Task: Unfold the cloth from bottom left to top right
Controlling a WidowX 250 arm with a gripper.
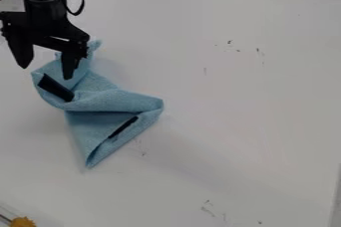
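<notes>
The black gripper [47,71] hangs at the upper left, its two fingers spread apart with nothing held between them. Its right finger is in front of the upper part of the light blue cloth [113,102]; the left finger is beside the cloth's upper left edge. The cloth lies crumpled and folded on the left half of the white table, with a pointed corner toward the bottom and a small tip sticking up behind the gripper. Two black patches show on the cloth, one near its left edge and one on the lower right part. Whether the right finger touches the cloth, I cannot tell.
The white table [246,111] extends to the right, with small dark marks on its surface. A yellow-orange object [22,222] is at the bottom left corner. The table's far edge runs along the top right, with dark items beyond it.
</notes>
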